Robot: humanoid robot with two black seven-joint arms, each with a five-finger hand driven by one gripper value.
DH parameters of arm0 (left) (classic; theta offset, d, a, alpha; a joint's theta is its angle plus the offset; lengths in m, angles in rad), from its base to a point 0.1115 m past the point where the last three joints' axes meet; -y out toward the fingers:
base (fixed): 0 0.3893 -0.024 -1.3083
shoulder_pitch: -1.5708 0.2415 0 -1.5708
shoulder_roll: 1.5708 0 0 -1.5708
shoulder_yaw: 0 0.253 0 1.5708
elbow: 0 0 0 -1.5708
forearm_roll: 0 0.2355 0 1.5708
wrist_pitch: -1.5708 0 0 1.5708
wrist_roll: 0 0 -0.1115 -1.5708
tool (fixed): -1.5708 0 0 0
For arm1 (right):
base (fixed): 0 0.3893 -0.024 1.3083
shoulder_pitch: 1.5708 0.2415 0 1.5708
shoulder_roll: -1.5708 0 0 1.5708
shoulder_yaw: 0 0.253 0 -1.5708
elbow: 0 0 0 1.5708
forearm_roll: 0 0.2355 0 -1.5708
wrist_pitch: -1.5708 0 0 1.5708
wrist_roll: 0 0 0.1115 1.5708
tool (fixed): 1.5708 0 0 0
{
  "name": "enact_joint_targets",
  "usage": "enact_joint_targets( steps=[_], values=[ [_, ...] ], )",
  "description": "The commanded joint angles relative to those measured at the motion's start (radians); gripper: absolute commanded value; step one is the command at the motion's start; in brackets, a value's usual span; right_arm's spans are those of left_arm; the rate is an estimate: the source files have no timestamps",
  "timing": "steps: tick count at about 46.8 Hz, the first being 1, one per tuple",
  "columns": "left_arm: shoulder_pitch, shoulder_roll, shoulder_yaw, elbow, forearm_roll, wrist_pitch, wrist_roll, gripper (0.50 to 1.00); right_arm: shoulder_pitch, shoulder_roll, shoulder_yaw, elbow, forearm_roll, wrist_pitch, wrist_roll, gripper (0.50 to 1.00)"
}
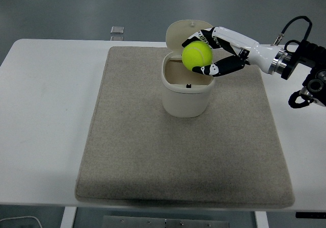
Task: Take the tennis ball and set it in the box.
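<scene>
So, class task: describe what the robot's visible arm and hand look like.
Only the right arm shows. The right hand has black fingers with white segments and a glossy white back. A silver ring joins it to a black forearm, where a black cable loops above.

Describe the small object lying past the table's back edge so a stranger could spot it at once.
Start at the white table and its large grey-beige fabric mat. Just beyond the mat's far left corner, past the table's back edge, lies a small flat silvery square object. It is not resting on the table itself.
</scene>
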Motion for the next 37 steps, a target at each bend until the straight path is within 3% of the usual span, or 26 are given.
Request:
enact_joint_targets(
  steps=[1,8,31,37],
  values=[
    [0.0,0.0,0.0,0.002,0.0,0.0,0.0,0.992,-0.005,0.0,-0.006,0.0,0.0,-0.001,0.0,0.737],
    [0.0,0.0,0.0,0.0,-0.001,0.0,0.0,0.992,-0.014,0.0,-0.006,0.001,0.0,0.003,0.0,0.821],
    [0.0,0.0,0.0,0.0,-0.001,0.0,0.0,0.992,-0.022,-0.008,-0.003,0.001,0.002,0.012,0.0,0.858],
    [0.0,0.0,0.0,0.0,0.0,0.0,0.0,0.992,-0.02,-0.025,0.02,0.003,0.055,0.077,0.0,0.86]
  ],
)
